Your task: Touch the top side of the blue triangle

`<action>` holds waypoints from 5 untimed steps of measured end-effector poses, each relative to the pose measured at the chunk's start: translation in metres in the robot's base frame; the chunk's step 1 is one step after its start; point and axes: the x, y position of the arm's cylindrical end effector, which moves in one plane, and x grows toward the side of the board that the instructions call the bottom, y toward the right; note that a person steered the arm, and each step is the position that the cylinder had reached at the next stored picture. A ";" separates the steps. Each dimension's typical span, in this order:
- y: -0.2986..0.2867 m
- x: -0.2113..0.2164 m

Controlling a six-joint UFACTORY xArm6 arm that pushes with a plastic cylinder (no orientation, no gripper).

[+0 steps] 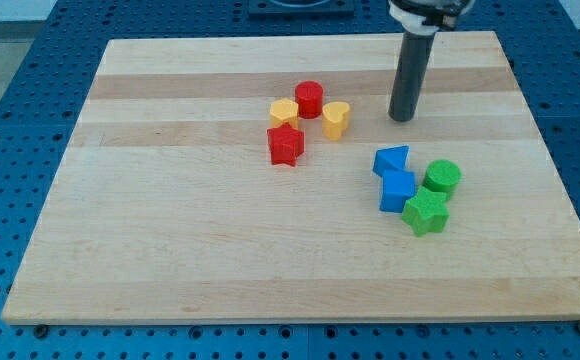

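The blue triangle (391,159) lies on the wooden board (220,250), right of centre. My tip (401,118) is the lower end of a dark rod standing just above the triangle toward the view's top, a small gap apart and slightly to its right. A blue cube (398,190) touches the triangle's lower side.
A green cylinder (442,177) and a green star (426,212) sit right of the blue blocks. A red cylinder (309,98), a yellow hexagon (284,112), a yellow heart (336,119) and a red star (285,145) cluster left of my tip.
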 end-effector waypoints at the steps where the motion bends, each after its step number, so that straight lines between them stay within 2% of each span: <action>1: -0.013 0.024; 5: -0.050 0.057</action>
